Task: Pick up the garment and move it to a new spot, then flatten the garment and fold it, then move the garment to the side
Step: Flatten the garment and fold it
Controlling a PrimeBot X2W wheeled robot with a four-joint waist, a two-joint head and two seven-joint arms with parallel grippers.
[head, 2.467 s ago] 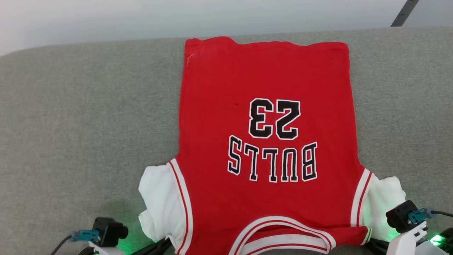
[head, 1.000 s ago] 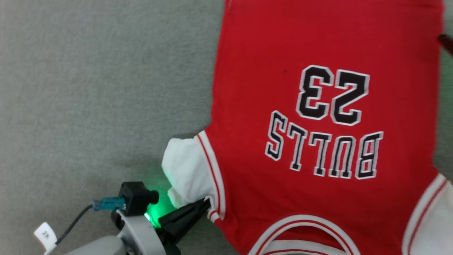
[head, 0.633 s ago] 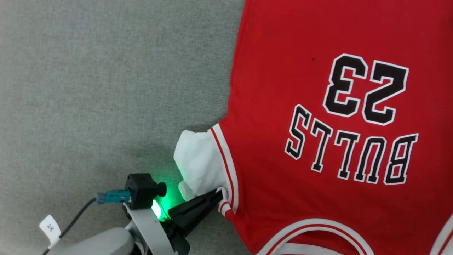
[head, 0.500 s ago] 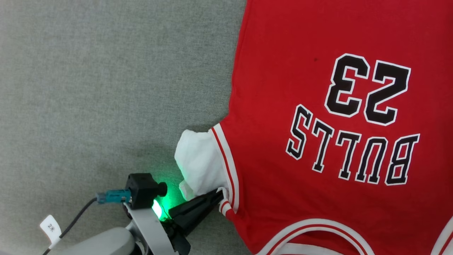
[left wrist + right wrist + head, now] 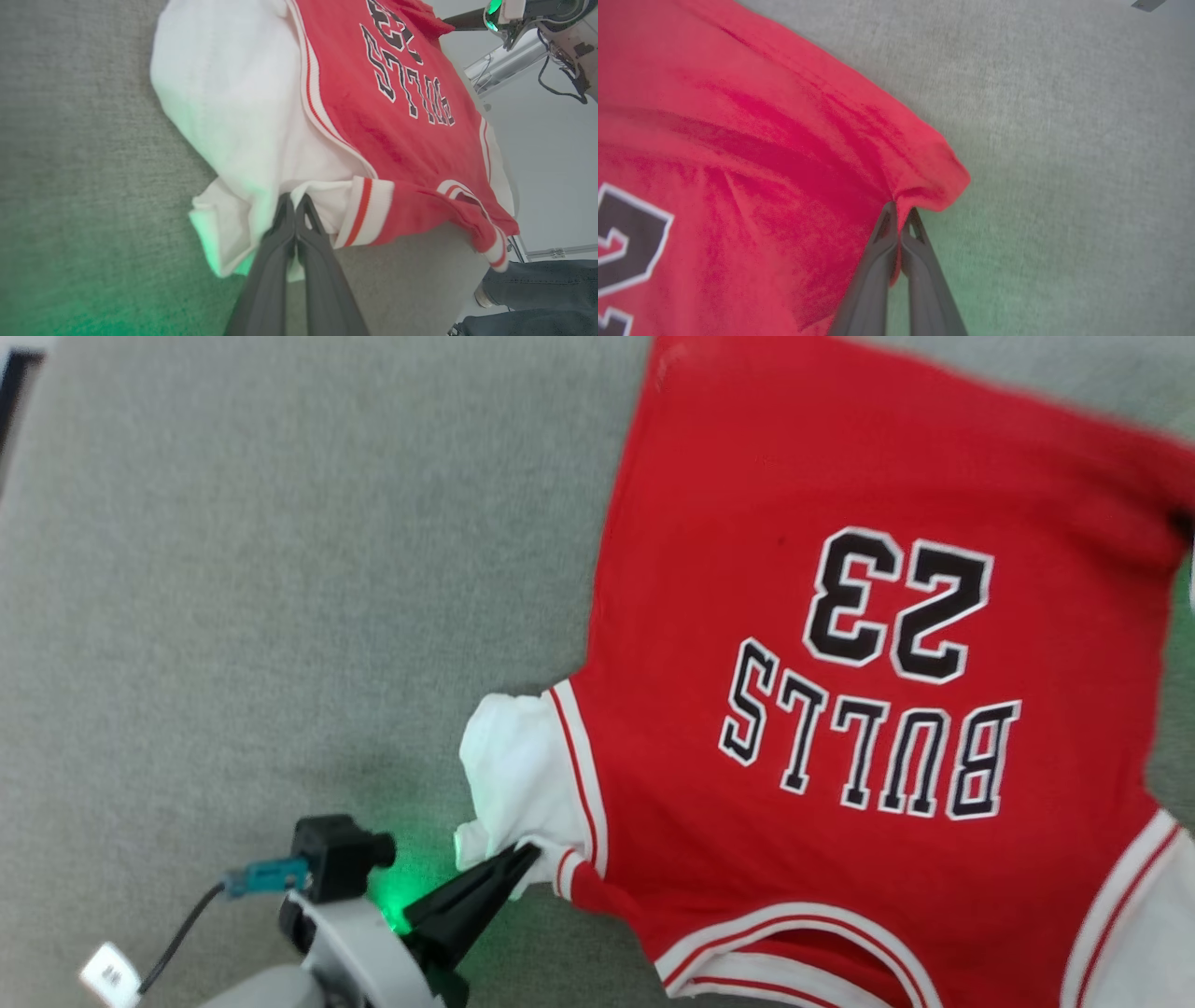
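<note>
The garment (image 5: pixel 840 616) is a red jersey with a black "23", white sleeves and red-white trim, lying face up on a grey cloth surface (image 5: pixel 233 616). My left gripper (image 5: pixel 525 852) is at its near left corner. In the left wrist view the two dark fingers (image 5: pixel 295 205) are shut on the white sleeve hem beside the striped cuff (image 5: pixel 364 212). My right gripper (image 5: pixel 900 212) is shut on the far right corner of the red hem (image 5: pixel 934 186), which puckers around the tips. The left wrist view also shows that gripper (image 5: pixel 446 22) at the garment's far corner.
The grey surface stretches wide to the left of the garment. Its near edge (image 5: pixel 420 270) drops off close under the collar (image 5: pixel 467 205). A person's leg in jeans and a shoe (image 5: pixel 537 289) stand beyond that edge. A dark strip (image 5: pixel 11 401) marks the surface's far left end.
My right gripper has shut on the red hem corner, and the cloth there now bunches. My left gripper keeps its hold on the sleeve. The head camera has shifted, so the picture has moved.
</note>
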